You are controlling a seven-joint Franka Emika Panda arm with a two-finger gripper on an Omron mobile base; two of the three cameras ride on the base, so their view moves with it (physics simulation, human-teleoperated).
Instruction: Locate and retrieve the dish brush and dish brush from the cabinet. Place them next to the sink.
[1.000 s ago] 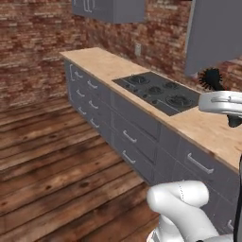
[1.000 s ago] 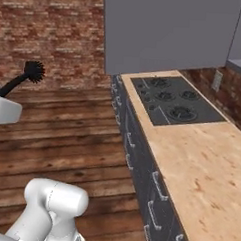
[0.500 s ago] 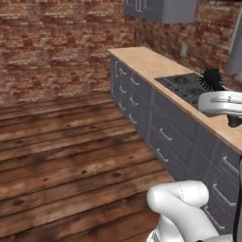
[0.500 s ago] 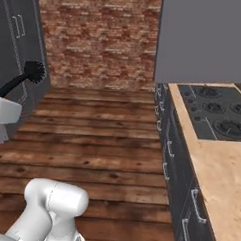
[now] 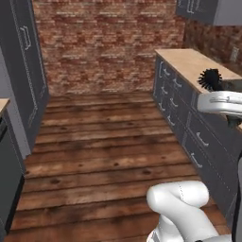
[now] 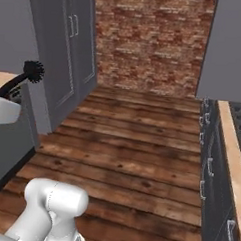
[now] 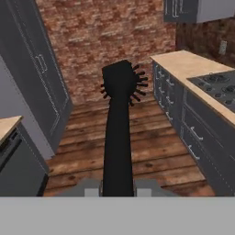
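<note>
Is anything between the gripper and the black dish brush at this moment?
No. The black dish brush is already held in the gripper, handle running up from its jaws, bristle head out over the wooden floor. No sink is visible to judge the onward path.

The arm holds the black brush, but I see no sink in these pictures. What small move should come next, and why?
Probably keep turning the base to search for the sink. The black dish brush sticks out of the gripper, apparently clamped. Ahead lie wooden floor, brick wall, tall cabinets and a counter with a stovetop.
</note>
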